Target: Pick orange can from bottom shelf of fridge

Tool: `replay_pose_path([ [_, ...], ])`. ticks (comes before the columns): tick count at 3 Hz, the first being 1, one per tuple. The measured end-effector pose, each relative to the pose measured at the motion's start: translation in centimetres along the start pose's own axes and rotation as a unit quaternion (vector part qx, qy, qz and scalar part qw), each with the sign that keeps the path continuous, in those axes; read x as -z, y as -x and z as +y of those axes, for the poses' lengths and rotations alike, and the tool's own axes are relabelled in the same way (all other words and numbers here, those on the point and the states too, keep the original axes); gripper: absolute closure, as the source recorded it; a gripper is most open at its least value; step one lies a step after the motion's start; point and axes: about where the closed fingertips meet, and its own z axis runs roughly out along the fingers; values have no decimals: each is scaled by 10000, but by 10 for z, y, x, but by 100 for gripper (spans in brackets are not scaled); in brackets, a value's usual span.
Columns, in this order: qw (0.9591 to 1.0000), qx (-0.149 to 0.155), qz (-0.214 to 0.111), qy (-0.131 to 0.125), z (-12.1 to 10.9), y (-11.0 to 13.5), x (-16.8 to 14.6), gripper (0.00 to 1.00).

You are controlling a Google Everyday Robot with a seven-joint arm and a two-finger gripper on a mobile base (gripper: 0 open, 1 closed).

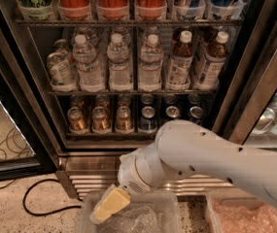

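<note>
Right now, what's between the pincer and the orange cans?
Camera view: only the fridge's steel base grille; the pincer hangs low over a clear bin.

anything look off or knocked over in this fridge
The bottles on the middle rack all stand upright. The orange cans on the bottom shelf sit in tidy rows. The gripper hangs low over a clear bin.
</note>
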Motion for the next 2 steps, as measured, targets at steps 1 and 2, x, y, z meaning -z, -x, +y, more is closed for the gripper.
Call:
replay_pose_path([
  [1, 9971, -244, -497, -520, -20, 26, -9, 0],
  [2, 9855, -322, -858, -1431, -58, 51, 9, 0],
])
